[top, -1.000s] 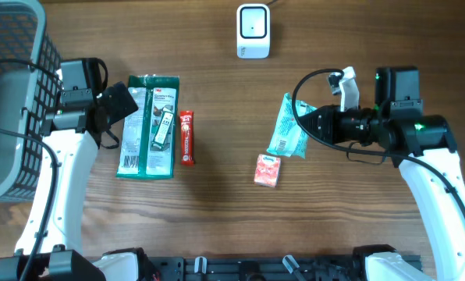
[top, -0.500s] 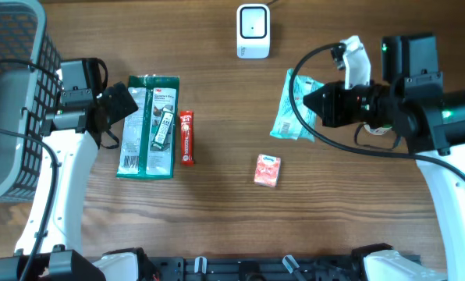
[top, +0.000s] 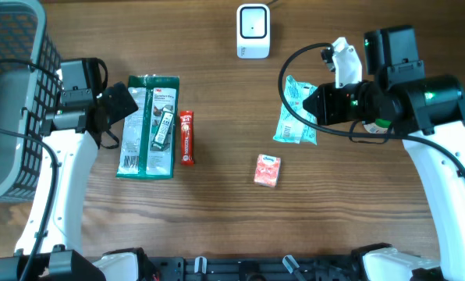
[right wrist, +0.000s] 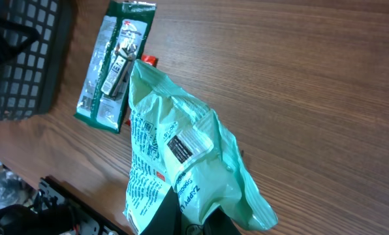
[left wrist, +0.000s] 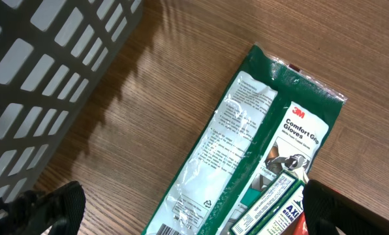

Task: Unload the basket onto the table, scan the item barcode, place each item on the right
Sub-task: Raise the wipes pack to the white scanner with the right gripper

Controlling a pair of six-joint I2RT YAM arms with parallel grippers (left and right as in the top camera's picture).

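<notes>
A mint-green packet hangs above the table, right of centre, and my right gripper is shut on its right end. In the right wrist view the packet rises from the gripper, and a black barcode label faces the camera. The white scanner stands at the back centre, up and left of the packet. My left gripper is open over the upper left edge of a green glove pack. In the left wrist view its fingertips straddle that pack.
A red bar lies just right of the glove pack. A small orange box lies below the held packet. A grey wire basket fills the far left, close to the left arm.
The right arm has lifted the green packet a little higher. The left arm has not moved.
</notes>
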